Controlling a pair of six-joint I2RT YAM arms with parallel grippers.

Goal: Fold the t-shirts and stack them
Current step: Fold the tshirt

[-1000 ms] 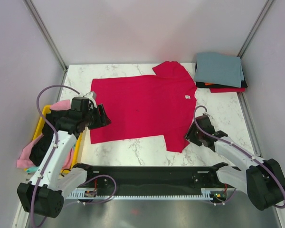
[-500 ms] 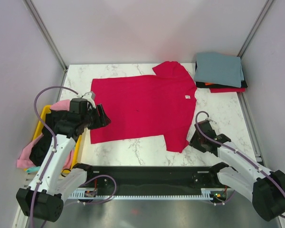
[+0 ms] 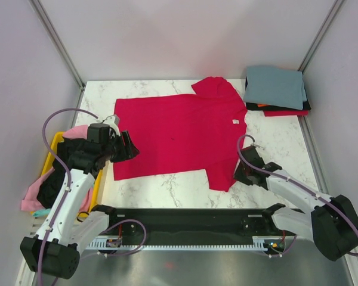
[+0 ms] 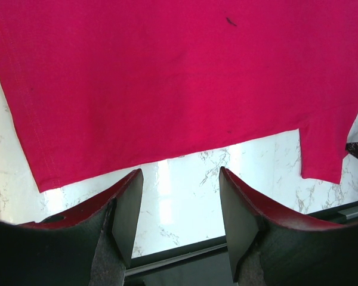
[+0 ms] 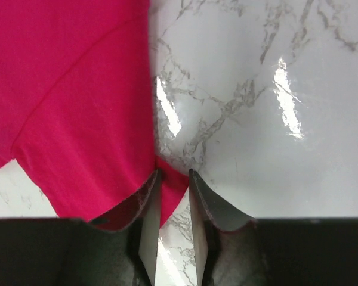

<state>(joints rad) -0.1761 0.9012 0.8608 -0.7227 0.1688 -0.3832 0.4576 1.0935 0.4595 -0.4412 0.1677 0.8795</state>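
Observation:
A crimson-red t-shirt [image 3: 179,134] lies spread flat on the marble table, its white neck tag [image 3: 235,121] toward the right. My left gripper [image 3: 129,149] is open and empty, above the shirt, close to its near hem corner. In the left wrist view the shirt [image 4: 167,77] fills the top, and the gripper [image 4: 180,179] frames bare marble below the hem. My right gripper [image 3: 242,173] sits at the near sleeve. In the right wrist view its jaws [image 5: 175,174] stand narrowly apart, with the corner of the shirt [image 5: 71,107] between their tips.
A folded stack [image 3: 275,89] sits at the back right, grey-blue on top with black and red beneath. A yellow bin [image 3: 52,149] at the left edge holds pink and black shirts [image 3: 39,190]. A dark rail [image 3: 185,220] runs along the near table edge.
My right gripper has shifted only slightly at the near sleeve corner. My left gripper and the shirt have barely moved.

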